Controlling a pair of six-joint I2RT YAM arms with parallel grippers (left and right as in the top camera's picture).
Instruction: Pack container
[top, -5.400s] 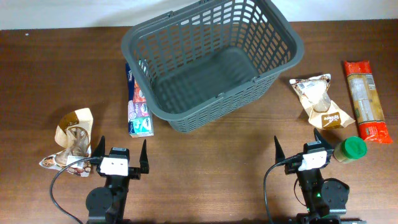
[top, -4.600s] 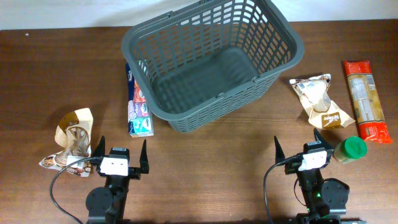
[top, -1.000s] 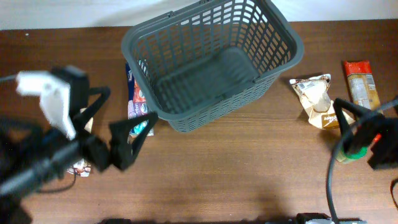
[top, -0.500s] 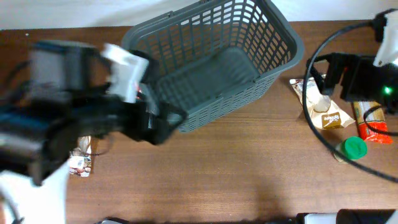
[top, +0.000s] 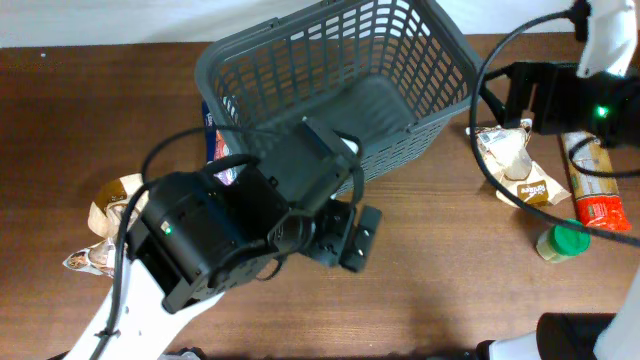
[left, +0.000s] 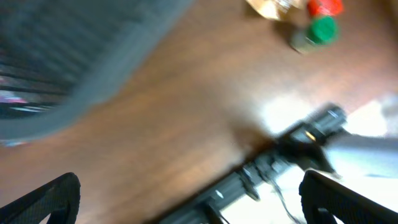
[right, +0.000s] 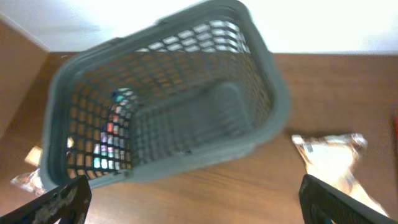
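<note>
The container (top: 400, 60), a big dark grey lattice basket, stands at the back centre with nothing on the part of its floor that shows. My left gripper (top: 350, 232) hangs open over bare wood in front of it, nothing between its fingers (left: 43, 200). In the blurred left wrist view the container (left: 74, 56) fills the top left. My right gripper (top: 497, 100) is open beside the container's right wall. In the right wrist view the container (right: 168, 118) lies ahead, with open jaws at the bottom corners.
A white and brown snack bag (top: 515, 160), a red pasta packet (top: 588, 175) and a green-lidded jar (top: 562, 242) lie at the right. A blue packet (top: 214, 150) sits against the container's left wall. A brown bag (top: 108, 215) lies at the left.
Both arms have risen from the table's front edge. The left arm swung right to the middle in front of the basket. The right arm moved back toward the basket's right side.
</note>
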